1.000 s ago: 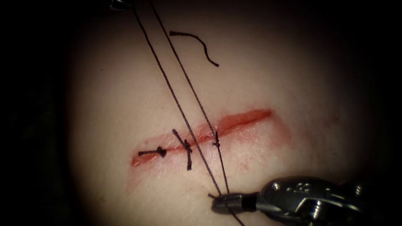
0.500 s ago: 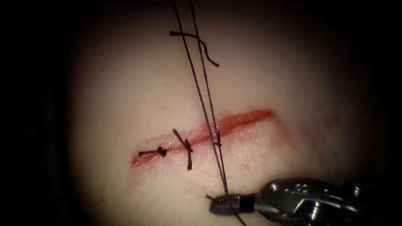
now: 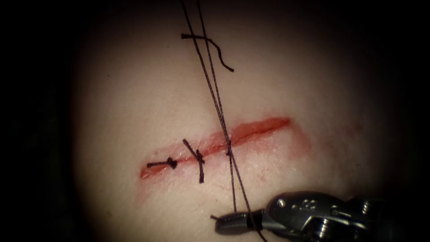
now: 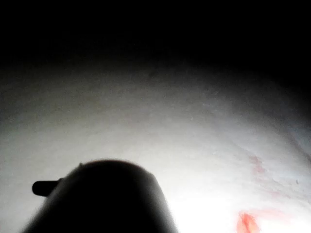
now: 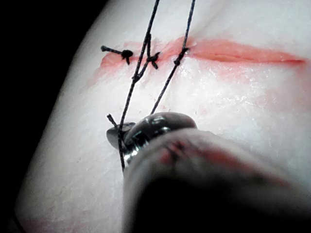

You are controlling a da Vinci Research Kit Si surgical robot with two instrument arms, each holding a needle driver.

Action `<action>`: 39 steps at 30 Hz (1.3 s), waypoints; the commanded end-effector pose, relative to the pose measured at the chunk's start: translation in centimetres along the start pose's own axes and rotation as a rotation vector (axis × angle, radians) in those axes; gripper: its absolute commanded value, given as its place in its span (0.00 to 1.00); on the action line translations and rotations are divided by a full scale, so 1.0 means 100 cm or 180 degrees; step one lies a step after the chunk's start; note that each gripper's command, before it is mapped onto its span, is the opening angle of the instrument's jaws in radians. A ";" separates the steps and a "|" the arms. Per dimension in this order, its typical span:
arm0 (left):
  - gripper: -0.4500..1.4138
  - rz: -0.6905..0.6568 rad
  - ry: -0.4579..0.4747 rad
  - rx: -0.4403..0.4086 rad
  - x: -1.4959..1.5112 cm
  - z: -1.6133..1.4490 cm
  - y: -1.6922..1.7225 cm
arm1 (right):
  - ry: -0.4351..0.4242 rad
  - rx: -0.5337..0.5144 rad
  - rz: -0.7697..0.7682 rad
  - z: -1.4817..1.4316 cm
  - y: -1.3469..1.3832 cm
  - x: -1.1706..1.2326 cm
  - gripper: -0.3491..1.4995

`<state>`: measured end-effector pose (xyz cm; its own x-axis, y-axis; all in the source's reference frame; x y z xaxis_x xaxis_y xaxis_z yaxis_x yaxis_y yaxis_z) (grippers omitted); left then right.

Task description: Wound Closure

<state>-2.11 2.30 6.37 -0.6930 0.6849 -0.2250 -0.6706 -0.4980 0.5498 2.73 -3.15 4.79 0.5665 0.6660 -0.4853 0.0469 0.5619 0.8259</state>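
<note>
Landmark: cut (image 3: 219, 141) in tissue (image 3: 134, 98).
Left end of cut: two tied stitches (image 3: 170, 163), knots dark, tails short.
Third stitch site, mid-cut: thread (image 3: 215, 96) rose from it in two strands that crossed just above cut.
Loose cut end of thread (image 3: 215, 45) lay on tissue well above cut.
Below cut, right arm's gripper (image 3: 233, 222) was clamped on thread, short tail at tip.
Left tool (image 4: 102, 199): dark shape over tissue, gripper state could not be told.
Needle location could not be told.

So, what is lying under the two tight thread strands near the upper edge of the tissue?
A loose cut end of thread lies on the tissue, crossed by both thread strands.
</note>
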 end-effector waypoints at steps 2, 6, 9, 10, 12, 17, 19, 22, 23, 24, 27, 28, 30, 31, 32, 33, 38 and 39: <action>0.00 0.0045 0.0022 0.0068 0.0005 0.0003 0.0000 | -0.0036 0.0032 -0.0037 0.0011 0.0001 -0.0004 0.00; 0.00 -0.0002 0.0023 0.0091 0.0005 0.0003 -0.0004 | -0.0054 0.0037 -0.0041 0.0015 -0.0001 -0.0008 0.00; 0.00 0.0004 0.0034 0.0141 0.0005 0.0003 -0.0004 | -0.0075 0.0053 -0.0014 0.0016 0.0000 -0.0010 0.00; 0.00 -0.0007 0.0039 0.0121 0.0005 0.0003 -0.0004 | -0.0086 0.0061 -0.0001 0.0017 0.0000 -0.0011 0.00; 0.00 0.0001 0.0035 0.0115 0.0005 0.0003 -0.0004 | -0.0105 0.0076 0.0005 0.0017 0.0000 -0.0014 0.00; 0.00 -0.0033 0.0050 0.0108 0.0005 0.0003 -0.0004 | -0.0152 0.0113 0.0041 0.0018 -0.0001 -0.0019 0.00; 0.00 -0.0058 0.0055 0.0089 0.0005 0.0003 -0.0004 | -0.0170 0.0131 0.0072 0.0018 -0.0001 -0.0019 0.00; 0.00 -0.0042 0.0059 0.0088 0.0005 0.0003 -0.0004 | -0.0174 0.0135 0.0088 0.0018 -0.0001 -0.0019 0.00; 0.00 -0.0030 0.0056 0.0092 0.0005 0.0003 -0.0003 | -0.0185 0.0144 0.0119 0.0017 -0.0001 -0.0020 0.00; 0.00 -0.0045 0.0063 0.0075 0.0005 0.0003 -0.0003 | -0.0171 0.0140 0.0134 0.0017 -0.0002 -0.0021 0.00; 0.00 -0.0030 0.0073 0.0058 0.0005 0.0003 -0.0003 | -0.0198 0.0124 0.0170 0.0016 -0.0002 -0.0022 0.00; 0.00 -0.0047 0.0068 0.0057 0.0005 0.0003 -0.0003 | -0.0199 0.0124 0.0188 0.0016 -0.0002 -0.0022 0.00; 0.00 -0.0066 0.0072 0.0048 0.0006 0.0003 -0.0003 | -0.0203 0.0126 0.0204 0.0016 -0.0003 -0.0022 0.00; 0.00 -0.0081 0.0073 0.0056 0.0006 0.0003 -0.0003 | -0.0205 0.0127 0.0203 0.0016 -0.0004 -0.0023 0.00; 0.00 -0.0077 0.0082 0.0040 0.0006 0.0003 -0.0003 | -0.0207 0.0129 0.0200 0.0016 -0.0004 -0.0023 0.00; 0.00 -0.0073 0.0084 0.0047 0.0006 0.0003 -0.0003 | -0.0210 0.0130 0.0217 0.0016 -0.0005 -0.0023 0.00; 0.00 -0.0099 0.0106 0.0028 0.0006 0.0003 -0.0003 | -0.0234 0.0128 0.0257 0.0017 -0.0006 -0.0027 0.00; 0.00 -0.0099 0.0106 0.0028 0.0006 0.0003 -0.0003 | -0.0234 0.0128 0.0257 0.0017 -0.0006 -0.0027 0.00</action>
<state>-2.07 2.33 6.32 -0.6786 0.6841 -0.2674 -0.6910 -0.4713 0.5481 2.64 -3.43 4.89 0.6292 0.6691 -0.3954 0.0300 0.4874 0.8727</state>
